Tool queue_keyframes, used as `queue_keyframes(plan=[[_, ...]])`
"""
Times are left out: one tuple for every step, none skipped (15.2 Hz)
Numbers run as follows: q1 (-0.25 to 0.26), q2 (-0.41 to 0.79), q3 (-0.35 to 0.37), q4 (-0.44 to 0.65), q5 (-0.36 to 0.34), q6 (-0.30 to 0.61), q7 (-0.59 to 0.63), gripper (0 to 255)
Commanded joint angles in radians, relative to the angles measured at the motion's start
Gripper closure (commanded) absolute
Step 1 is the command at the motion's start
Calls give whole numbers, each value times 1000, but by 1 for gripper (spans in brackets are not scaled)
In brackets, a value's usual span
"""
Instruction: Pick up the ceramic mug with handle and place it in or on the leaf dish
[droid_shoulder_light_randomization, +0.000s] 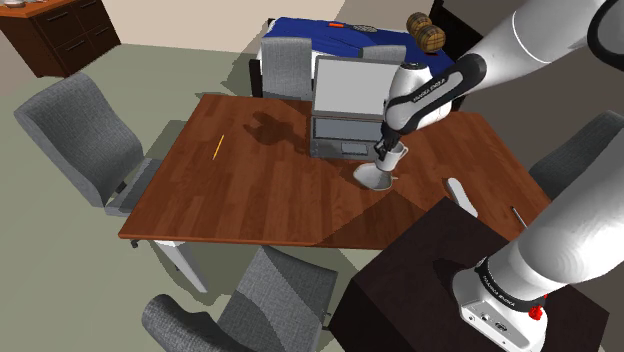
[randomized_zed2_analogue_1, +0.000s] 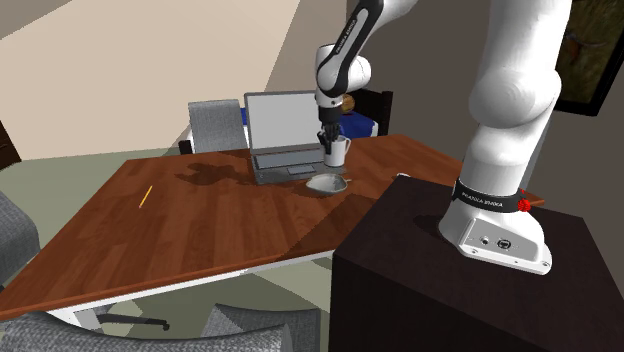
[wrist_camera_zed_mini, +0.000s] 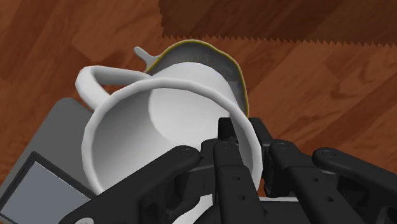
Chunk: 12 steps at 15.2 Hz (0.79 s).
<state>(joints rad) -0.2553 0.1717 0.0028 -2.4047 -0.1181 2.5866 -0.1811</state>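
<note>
My gripper (wrist_camera_zed_mini: 240, 137) is shut on the rim of a white mug (wrist_camera_zed_mini: 153, 127), one finger inside the wall and one outside. The mug's handle (wrist_camera_zed_mini: 95, 76) sticks out on the side away from the fingers. The mug (droid_shoulder_light_randomization: 394, 157) hangs just above the leaf dish (droid_shoulder_light_randomization: 373, 180), a small grey dish with a yellowish rim (wrist_camera_zed_mini: 197, 46) on the wooden table. In the second exterior view the mug (randomized_zed2_analogue_1: 339, 151) sits a little above the dish (randomized_zed2_analogue_1: 326, 184), under the gripper (randomized_zed2_analogue_1: 330, 142). Whether mug and dish touch I cannot tell.
An open grey laptop (droid_shoulder_light_randomization: 345, 105) stands right behind the dish. A yellow pencil (droid_shoulder_light_randomization: 217, 147) lies far off toward the shoulder view's left. Grey chairs (droid_shoulder_light_randomization: 85, 135) ring the table (droid_shoulder_light_randomization: 250, 200). The dark stand (droid_shoulder_light_randomization: 440, 270) sits at its near corner.
</note>
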Motion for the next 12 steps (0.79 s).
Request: queue_keyframes(plan=[[-24,41,-12,67,9,-24,-46,255],[-26,45,-13,74,10,-26,-50,255],[-26,56,-13,73,8,-14,-48,255],[-26,68,-14,73,6,-2,-46,255],[-25,80,-14,73,5,11,-44,255],[-25,93,-15,73,3,23,-43,255],[-25,105,-16,73,1,35,-41,255],[-24,118,-17,73,0,47,-39,255],[-24,130,-17,74,-2,59,-37,255],[-23,143,-18,75,-4,70,-35,255],[-23,156,-19,76,-5,82,-33,255],[-22,169,-20,78,-7,94,-31,255]])
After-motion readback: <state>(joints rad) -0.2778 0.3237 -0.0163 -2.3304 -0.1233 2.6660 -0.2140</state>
